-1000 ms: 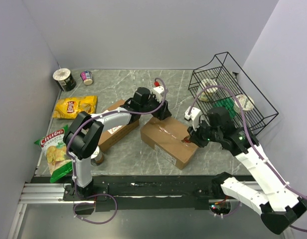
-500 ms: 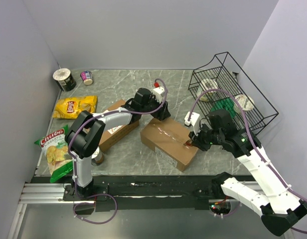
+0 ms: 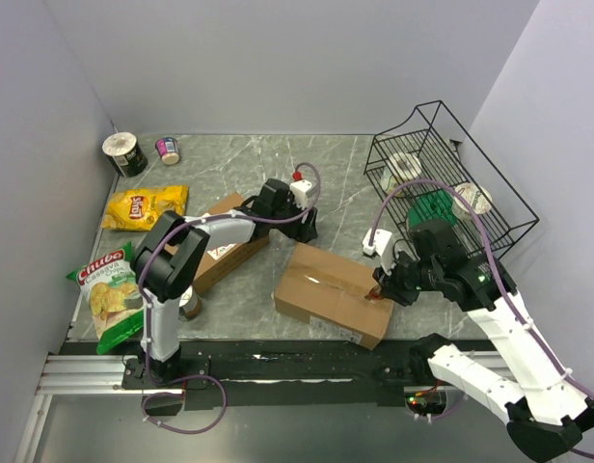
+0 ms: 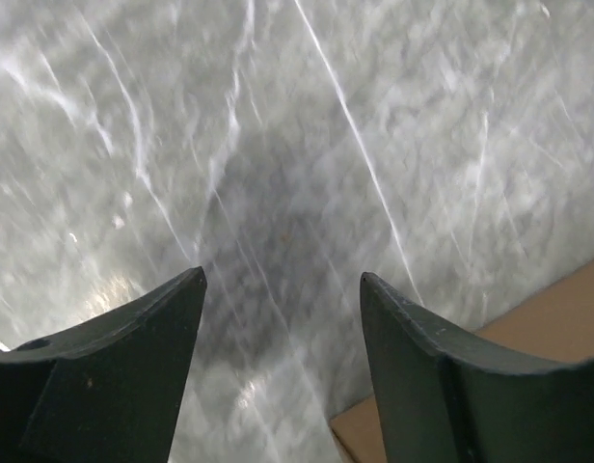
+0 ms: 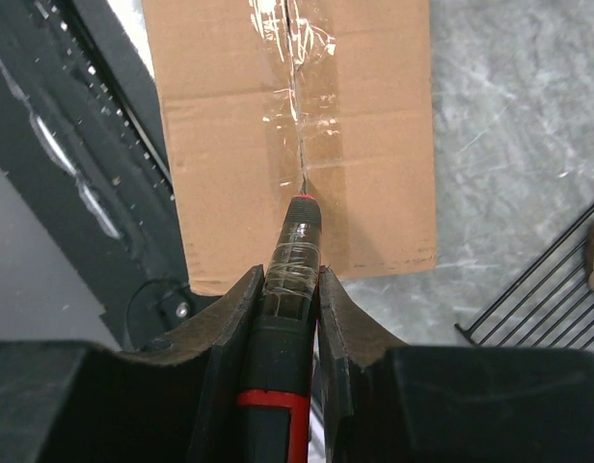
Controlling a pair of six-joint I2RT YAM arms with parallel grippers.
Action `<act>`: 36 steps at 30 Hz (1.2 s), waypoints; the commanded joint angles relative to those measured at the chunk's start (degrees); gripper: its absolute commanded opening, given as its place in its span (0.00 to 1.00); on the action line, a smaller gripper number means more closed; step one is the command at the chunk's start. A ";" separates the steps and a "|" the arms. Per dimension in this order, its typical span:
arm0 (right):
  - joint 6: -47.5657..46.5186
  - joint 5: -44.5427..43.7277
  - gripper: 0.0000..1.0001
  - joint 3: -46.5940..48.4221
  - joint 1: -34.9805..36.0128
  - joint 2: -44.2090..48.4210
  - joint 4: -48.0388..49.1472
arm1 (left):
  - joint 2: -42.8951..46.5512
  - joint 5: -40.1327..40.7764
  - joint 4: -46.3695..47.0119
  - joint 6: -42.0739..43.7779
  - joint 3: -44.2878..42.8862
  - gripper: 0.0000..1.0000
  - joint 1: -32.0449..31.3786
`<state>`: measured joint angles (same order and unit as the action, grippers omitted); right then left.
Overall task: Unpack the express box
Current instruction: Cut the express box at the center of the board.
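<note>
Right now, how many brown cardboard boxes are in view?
2. One taped brown cardboard box at centre; a second brown cardboard box left of it, partly under the left arm.

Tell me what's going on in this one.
The right gripper is clamped on a black-and-red cutter, whose tip is set on the taped seam of a closed cardboard box. The left gripper hangs open over the table just off the box's far corner, holding nothing. The flaps are not yet open. A second box lies to the left.
</note>
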<state>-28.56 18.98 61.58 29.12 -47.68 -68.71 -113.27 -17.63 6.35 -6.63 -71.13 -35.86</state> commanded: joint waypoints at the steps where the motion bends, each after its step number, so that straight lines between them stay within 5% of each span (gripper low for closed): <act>1: 1.31 -0.35 0.00 0.56 0.50 -1.27 -7.94 | 8.05 -13.18 5.48 -5.83 1.35 0.74 4.02; 5: 1.40 -0.35 0.00 0.82 0.58 -1.80 -7.58 | 15.26 -26.39 9.47 -4.65 3.54 0.81 3.34; 9: 1.75 -0.44 0.00 0.47 0.49 -1.98 -6.62 | 15.81 -21.86 4.47 3.46 7.40 0.96 -2.36; 18: 1.75 -1.32 0.00 1.17 0.49 -2.50 -6.88 | 9.57 -1.46 4.29 15.07 13.48 0.96 -10.98; 27: -1.59 -1.40 0.00 1.70 0.49 -2.15 -11.35 | 2.88 9.44 -0.37 16.57 14.00 0.96 -10.82; 36: -4.14 -2.11 0.00 1.35 0.49 -0.31 -20.05 | 1.21 10.77 -1.60 14.28 13.48 0.98 -8.18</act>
<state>-31.77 16.47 62.67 29.12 -48.71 -70.81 -104.55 -23.18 18.65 3.16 -61.12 -46.96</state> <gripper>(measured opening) 0.314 0.976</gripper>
